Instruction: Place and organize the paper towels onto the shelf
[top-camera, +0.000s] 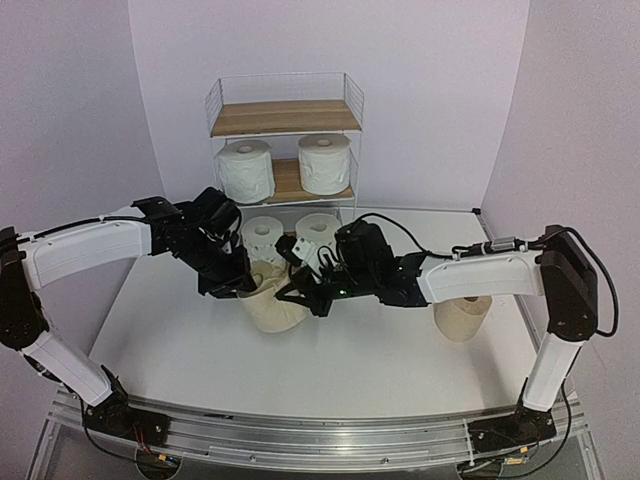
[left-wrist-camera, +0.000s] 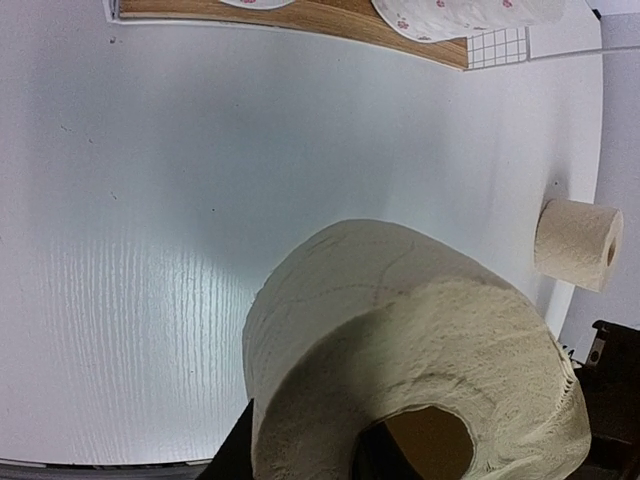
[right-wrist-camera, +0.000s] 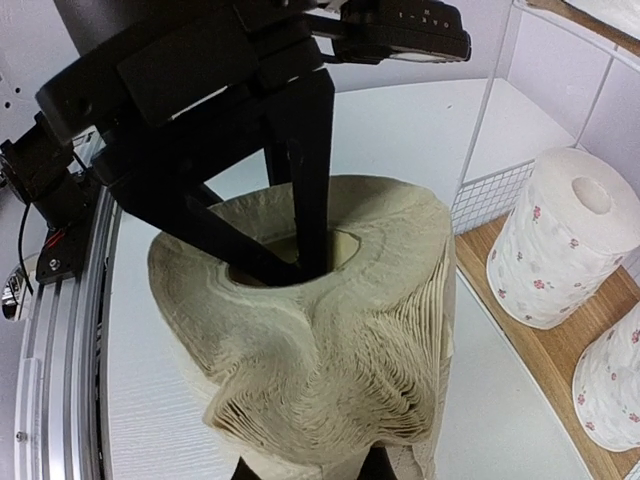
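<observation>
Two arms meet at one tan roll (top-camera: 272, 300) in the middle of the desk (top-camera: 350, 380), in front of the shelf (top-camera: 285, 118).

The right gripper (top-camera: 305, 295) has the roll by one side. Its fingers (right-wrist-camera: 382, 466) are nearly closed on the paper and press in hard. The soft paper is squashed and bent out of shape between them.

The left gripper (top-camera: 248, 282) comes from the other side. Its long black fingers (right-wrist-camera: 305, 180) point down at the top of the roll. Their tips are on either side of the paper wall. One tip is in the hole. The left wrist view seems to show one finger outside the roll, so I cannot tell if they pinch the paper wall or just rest there. I also cannot tell if the roll touches the desk.

The other tan roll (top-camera: 462, 318) stands alone on the right side of the desk, well apart from both grippers.

Four rolls are on the shelf. Two plain white rolls (top-camera: 246, 170) (top-camera: 325, 163) stand side by side on the middle board. Two dotted rolls (top-camera: 262, 237) (top-camera: 318, 232) stand side by side on the bottom board, just behind the grippers. The dots look pink in the right wrist view.
</observation>
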